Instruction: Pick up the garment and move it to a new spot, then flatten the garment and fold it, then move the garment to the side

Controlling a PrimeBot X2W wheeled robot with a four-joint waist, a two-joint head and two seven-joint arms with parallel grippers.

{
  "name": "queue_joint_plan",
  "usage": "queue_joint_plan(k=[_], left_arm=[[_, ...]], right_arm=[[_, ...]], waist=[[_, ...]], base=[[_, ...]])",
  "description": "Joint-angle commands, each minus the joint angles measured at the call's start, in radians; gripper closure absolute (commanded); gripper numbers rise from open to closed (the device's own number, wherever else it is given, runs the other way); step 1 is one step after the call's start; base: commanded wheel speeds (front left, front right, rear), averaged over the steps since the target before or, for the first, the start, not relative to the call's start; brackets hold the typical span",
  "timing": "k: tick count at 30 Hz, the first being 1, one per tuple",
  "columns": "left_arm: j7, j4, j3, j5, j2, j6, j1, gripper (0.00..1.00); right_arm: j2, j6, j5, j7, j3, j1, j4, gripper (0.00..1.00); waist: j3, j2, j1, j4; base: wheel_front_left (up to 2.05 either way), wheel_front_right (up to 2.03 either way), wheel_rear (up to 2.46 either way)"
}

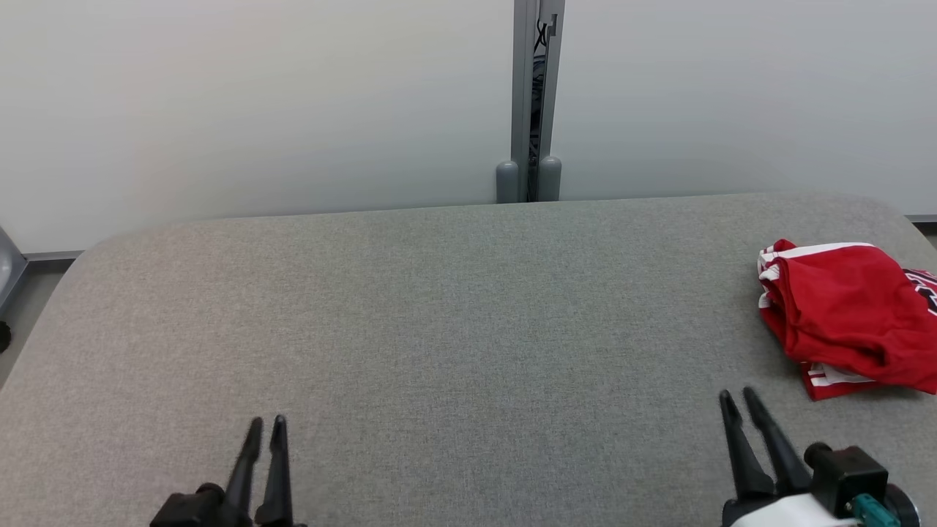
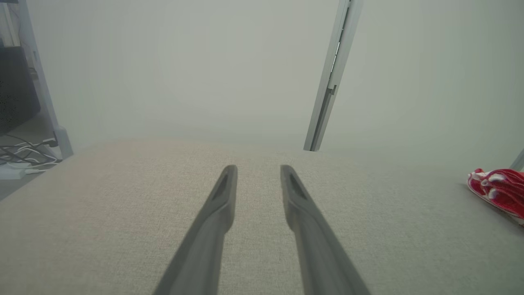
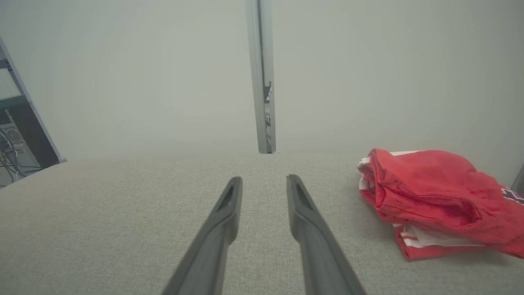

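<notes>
A red garment (image 1: 849,318) with white trim lies bunched at the right edge of the grey table (image 1: 439,329). It also shows at the right in the right wrist view (image 3: 434,196) and as a small red heap at the far right of the left wrist view (image 2: 497,188). My right gripper (image 1: 738,398) hovers near the front edge, a little in front and to the left of the garment, open and empty (image 3: 262,180). My left gripper (image 1: 267,423) stands open at the front left, far from the garment, with nothing between its fingers (image 2: 256,169).
Pale wall panels rise behind the table, joined by a grey post (image 1: 536,102). Cables and dark equipment (image 2: 20,151) sit beyond the table's left end. The table's rounded corners lie at the far left and far right.
</notes>
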Motion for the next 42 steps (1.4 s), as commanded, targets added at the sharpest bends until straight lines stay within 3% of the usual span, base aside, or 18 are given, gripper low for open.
queue_joint_plan(k=[1, 42], left_arm=[[0.003, 0.011, -0.002, 0.000, -0.002, 0.000, 0.007, 1.00], [0.183, 0.128, 0.094, -0.592, 0.001, -0.082, -0.162, 1.00]], right_arm=[[0.002, 0.000, 0.000, 0.000, 0.000, 0.007, 0.011, 1.00], [0.011, 0.000, 0.636, 0.156, -0.112, -0.073, 0.045, 1.00]], waist=[[0.000, -0.0001, 0.0000, 0.000], [0.022, -0.0001, 0.0000, 0.002]], base=[[0.00, 0.00, 0.00], [0.00, 0.00, 0.00]])
